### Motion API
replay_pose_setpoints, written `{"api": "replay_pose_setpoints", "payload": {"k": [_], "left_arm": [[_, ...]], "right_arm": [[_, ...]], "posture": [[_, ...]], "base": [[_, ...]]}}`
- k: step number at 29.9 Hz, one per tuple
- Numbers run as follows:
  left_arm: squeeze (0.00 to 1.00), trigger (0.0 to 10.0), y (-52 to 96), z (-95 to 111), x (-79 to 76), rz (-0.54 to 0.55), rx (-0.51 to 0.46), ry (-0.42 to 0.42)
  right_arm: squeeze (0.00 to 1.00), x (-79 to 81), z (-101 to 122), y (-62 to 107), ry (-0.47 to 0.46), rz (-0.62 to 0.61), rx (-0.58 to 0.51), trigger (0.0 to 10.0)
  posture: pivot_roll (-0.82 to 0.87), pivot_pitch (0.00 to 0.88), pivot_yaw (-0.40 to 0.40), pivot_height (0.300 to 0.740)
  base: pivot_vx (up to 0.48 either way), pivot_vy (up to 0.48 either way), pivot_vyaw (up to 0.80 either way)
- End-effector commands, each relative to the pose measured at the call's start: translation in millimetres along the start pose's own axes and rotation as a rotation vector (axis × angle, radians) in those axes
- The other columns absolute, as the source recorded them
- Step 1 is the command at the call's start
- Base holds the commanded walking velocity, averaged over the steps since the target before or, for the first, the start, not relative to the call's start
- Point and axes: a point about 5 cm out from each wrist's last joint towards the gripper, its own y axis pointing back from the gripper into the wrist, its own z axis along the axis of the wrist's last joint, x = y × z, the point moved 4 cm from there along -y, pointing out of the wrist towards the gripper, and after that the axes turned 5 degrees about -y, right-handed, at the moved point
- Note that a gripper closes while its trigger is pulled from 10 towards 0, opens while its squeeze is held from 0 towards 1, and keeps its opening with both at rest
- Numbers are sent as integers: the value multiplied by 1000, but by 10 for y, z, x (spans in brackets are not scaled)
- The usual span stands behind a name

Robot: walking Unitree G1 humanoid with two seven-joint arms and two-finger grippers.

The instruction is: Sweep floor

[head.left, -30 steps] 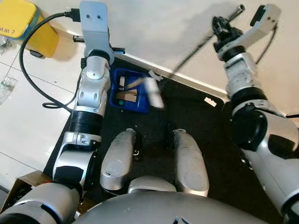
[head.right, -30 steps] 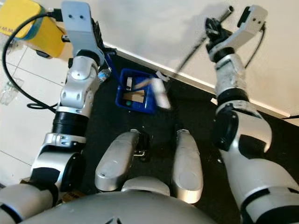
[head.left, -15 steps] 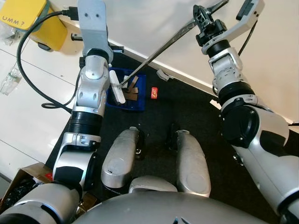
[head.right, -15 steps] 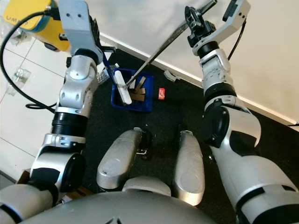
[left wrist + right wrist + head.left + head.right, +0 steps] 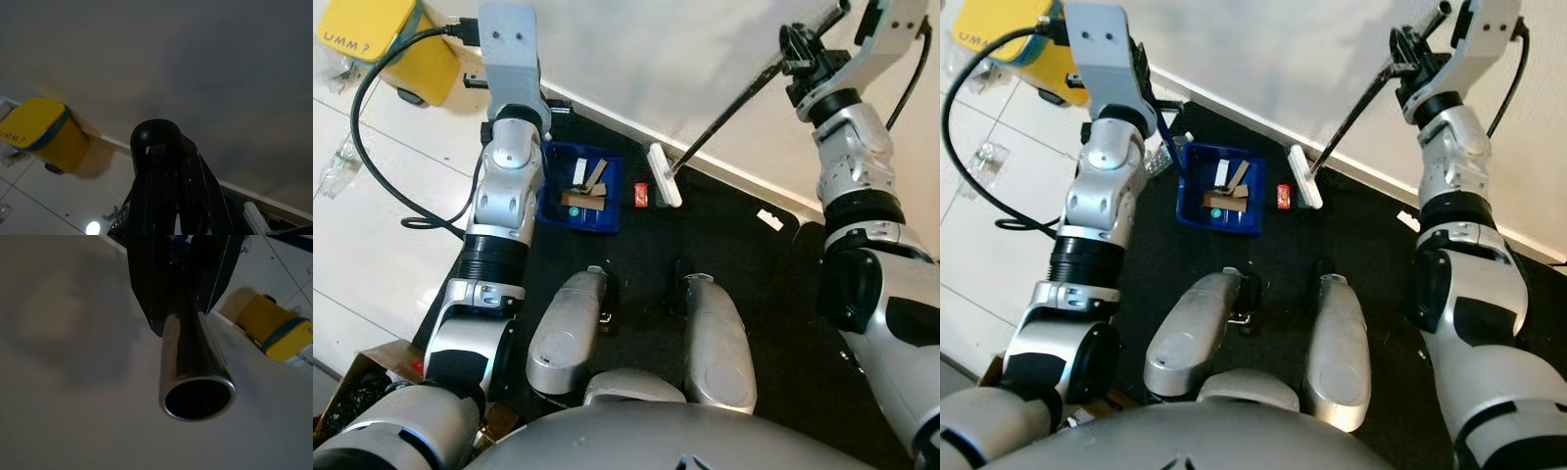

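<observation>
I hold the broom (image 5: 724, 106) in my right tool (image 5: 1410, 67), which is clamped around the top of its metal handle, high near the wall; the white broom head (image 5: 664, 175) rests on the dark mat (image 5: 754, 284), just beside a small red scrap (image 5: 642, 194); my left tool (image 5: 164, 186) is gripping the upright handle of the blue dustpan (image 5: 578, 186), which stands on the mat with its open side toward the red scrap and already has some pieces of litter inside; one white scrap (image 5: 771, 218) lies well apart on the right part of the mat, near the baseboard; I judge the step in hand is to push the red scrap into the dustpan; to do it well I should keep the broom head flat on the mat and behind the scrap, draw it in a short low stroke toward the pan mouth, and hold the pan firmly against the mat so the scrap does not slide under its edge; a fast swing may flick the scrap over the pan; the white scrap needs a longer stroke after.
</observation>
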Motion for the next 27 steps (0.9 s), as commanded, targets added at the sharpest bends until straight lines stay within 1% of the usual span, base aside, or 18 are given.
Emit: {"api": "replay_pose_setpoints", "payload": {"k": [1,3,4,5,6,7,9,11,13,14,15,16,21,23,24,25,26,27], "left_arm": [[0,10000,64,-326,-99,-48,123,-2],[0,10000,60,-320,-98,-49,121,-4],[0,10000,60,-320,-98,-49,121,-4],[0,10000,58,-316,-97,-49,120,-5],[0,10000,57,-308,-91,-48,118,-6],[0,10000,57,-308,-91,-48,118,-6],[0,10000,57,-299,-54,-44,115,-13],[0,10000,59,-297,-21,-38,114,-19],[0,10000,59,-297,-21,-38,114,-19],[0,10000,62,-297,-9,-36,114,-21],[0,10000,62,-297,-9,-36,114,-21],[0,10000,67,-290,13,-32,111,-26],[0,10000,66,-286,27,-28,109,-28],[0,10000,66,-286,28,-27,109,-27],[0,10000,65,-284,25,-26,108,-25],[0,10000,65,-284,25,-26,108,-25],[0,10000,66,-284,19,-26,109,-23],[0,10000,66,-284,19,-26,109,-23]], "right_arm": [[0,-2,-260,69,-33,-15,84,10000],[0,56,-452,94,-53,-25,133,10000],[0,56,-452,94,-53,-25,133,10000],[0,89,-514,100,-65,-23,147,10000],[0,155,-562,95,-131,-12,129,10000],[0,155,-562,95,-131,-12,129,10000],[0,273,-581,63,-361,1,40,10000],[0,342,-576,40,-519,13,-23,10000],[0,342,-576,40,-519,13,-23,10000],[0,362,-576,31,-571,14,-41,10000],[0,362,-576,31,-571,14,-41,10000],[0,418,-573,2,-649,25,-64,10000],[0,471,-549,-34,-663,45,-69,10000],[0,464,-515,-45,-649,49,-77,10000],[0,446,-446,-59,-619,61,-95,10000],[0,446,-446,-59,-619,61,-95,10000],[0,423,-372,-67,-577,76,-114,10000],[0,423,-372,-67,-577,76,-114,10000]], "posture": [[317,247,82,740],[331,246,87,740],[331,246,87,740],[331,246,87,740],[339,247,91,740],[339,247,91,740],[360,248,97,740],[373,246,99,740],[373,246,99,740],[373,246,99,740],[373,246,99,740],[390,240,97,740],[389,239,95,740],[383,241,90,740],[381,242,88,740],[381,242,88,740],[375,244,85,740],[375,244,85,740]], "base": [[0,0,0],[0,0,0],[0,0,0],[0,0,0],[0,0,0],[0,0,0],[0,0,0],[0,0,0],[0,0,0],[0,0,0],[0,0,0],[0,0,0],[0,0,0],[0,0,0],[0,0,0],[0,0,0],[0,0,0],[0,0,0]]}}
